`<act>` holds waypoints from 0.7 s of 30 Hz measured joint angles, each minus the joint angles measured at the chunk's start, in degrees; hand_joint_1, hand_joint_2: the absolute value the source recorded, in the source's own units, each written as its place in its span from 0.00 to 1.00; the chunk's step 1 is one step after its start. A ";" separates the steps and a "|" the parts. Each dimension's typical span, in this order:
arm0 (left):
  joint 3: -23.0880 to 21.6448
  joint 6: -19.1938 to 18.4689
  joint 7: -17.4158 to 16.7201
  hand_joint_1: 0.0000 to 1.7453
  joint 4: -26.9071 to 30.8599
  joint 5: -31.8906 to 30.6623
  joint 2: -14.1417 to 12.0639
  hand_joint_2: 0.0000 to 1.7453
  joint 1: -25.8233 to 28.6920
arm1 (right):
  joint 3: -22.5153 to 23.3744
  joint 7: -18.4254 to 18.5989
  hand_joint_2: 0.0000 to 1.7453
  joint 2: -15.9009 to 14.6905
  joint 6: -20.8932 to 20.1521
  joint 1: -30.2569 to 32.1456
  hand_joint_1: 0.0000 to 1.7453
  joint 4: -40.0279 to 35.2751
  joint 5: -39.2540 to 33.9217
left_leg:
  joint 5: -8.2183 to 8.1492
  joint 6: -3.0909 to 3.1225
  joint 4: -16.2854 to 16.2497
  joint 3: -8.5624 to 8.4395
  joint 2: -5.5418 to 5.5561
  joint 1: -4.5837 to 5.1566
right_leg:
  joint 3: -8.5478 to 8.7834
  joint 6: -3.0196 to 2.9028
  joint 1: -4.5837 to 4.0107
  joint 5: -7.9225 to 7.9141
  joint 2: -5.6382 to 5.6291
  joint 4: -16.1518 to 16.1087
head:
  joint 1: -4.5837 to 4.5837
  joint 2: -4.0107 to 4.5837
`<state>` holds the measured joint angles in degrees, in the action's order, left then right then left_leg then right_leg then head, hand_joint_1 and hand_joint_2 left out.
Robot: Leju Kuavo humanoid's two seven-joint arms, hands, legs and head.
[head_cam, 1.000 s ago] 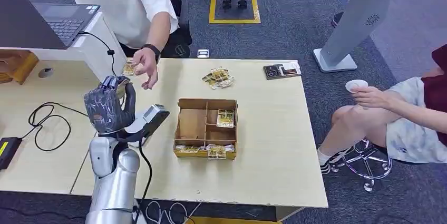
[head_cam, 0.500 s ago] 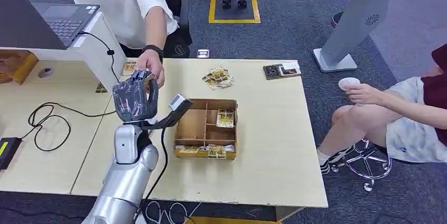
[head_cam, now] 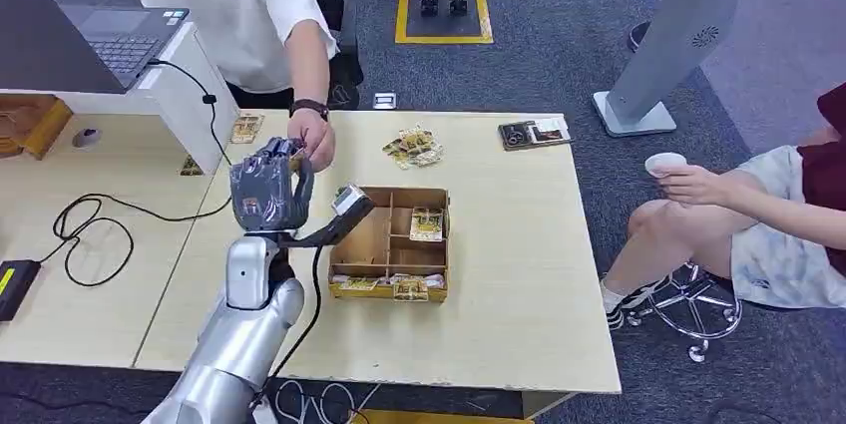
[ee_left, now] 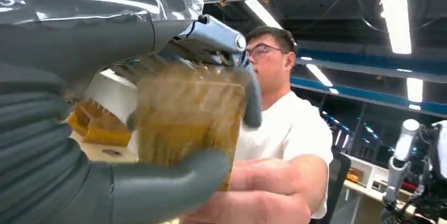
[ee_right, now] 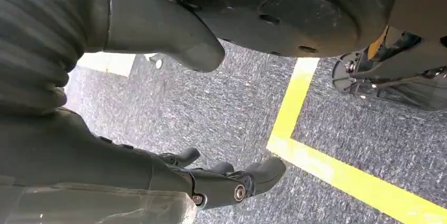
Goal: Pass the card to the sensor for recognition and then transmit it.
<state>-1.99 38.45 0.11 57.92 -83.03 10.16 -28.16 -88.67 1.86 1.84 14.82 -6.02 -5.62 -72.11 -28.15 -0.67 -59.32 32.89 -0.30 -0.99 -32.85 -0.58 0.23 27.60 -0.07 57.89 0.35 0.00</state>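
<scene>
While the left hand (head_cam: 267, 190) is raised over the table (head_cam: 509, 274) at the left centre of the head view, its thumb and fingers are pressed on a yellowish card (ee_left: 187, 116), which stands between them in the left wrist view. The card is blurred there, so its print cannot be read. A person in a white shirt (head_cam: 234, 5) sits at the upper left of the frame and reaches an arm down; the person's hand (head_cam: 315, 137) meets the robot's fingertips, and in the wrist view it seems to touch the card's lower edge, though this is not sharp. Just right of the left hand, a wooden box (head_cam: 390, 241) with compartments lies on the table, with cards in some of them. A small pile of cards (head_cam: 413, 146) lies above the box, near the far edge of the table. The right hand (ee_right: 211, 179) hangs over grey carpet beside a yellow line (ee_right: 337, 176); its fingers are a little curled, apart from each other, and nothing is in them.
</scene>
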 joint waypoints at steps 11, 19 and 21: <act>-0.76 0.00 2.30 0.00 0.96 1.47 -0.83 1.00 0.90 | 0.00 -0.09 1.00 -0.17 0.02 0.05 0.00 -0.31 -0.31 | 0.01 -0.01 0.00 0.00 0.01 0.00 | 0.01 -0.01 0.00 -0.01 0.01 0.01 | 0.00 0.00; -0.70 0.02 6.21 0.00 3.02 2.82 -0.83 1.00 2.14 | 0.00 -0.17 1.00 -0.22 0.07 0.08 0.00 -0.33 -0.57 | 0.01 0.00 0.00 0.01 0.01 0.00 | 0.01 0.00 0.00 -0.01 0.01 0.00 | 0.00 0.00; -0.55 0.00 7.81 0.00 3.78 3.72 -0.81 1.00 2.62 | 0.00 -0.28 1.00 -0.22 0.07 0.12 0.00 -0.33 -0.57 | 0.01 0.00 0.00 0.00 0.01 0.00 | 0.01 0.00 0.00 -0.01 0.01 0.00 | 0.00 0.00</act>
<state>-2.53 38.45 7.92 61.70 -79.32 9.35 -25.54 -88.67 1.57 1.62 14.88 -5.90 -5.95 -72.67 -28.14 -0.67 -59.32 32.89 -0.29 -0.99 -32.84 -0.58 0.23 27.59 -0.05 57.89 0.35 0.00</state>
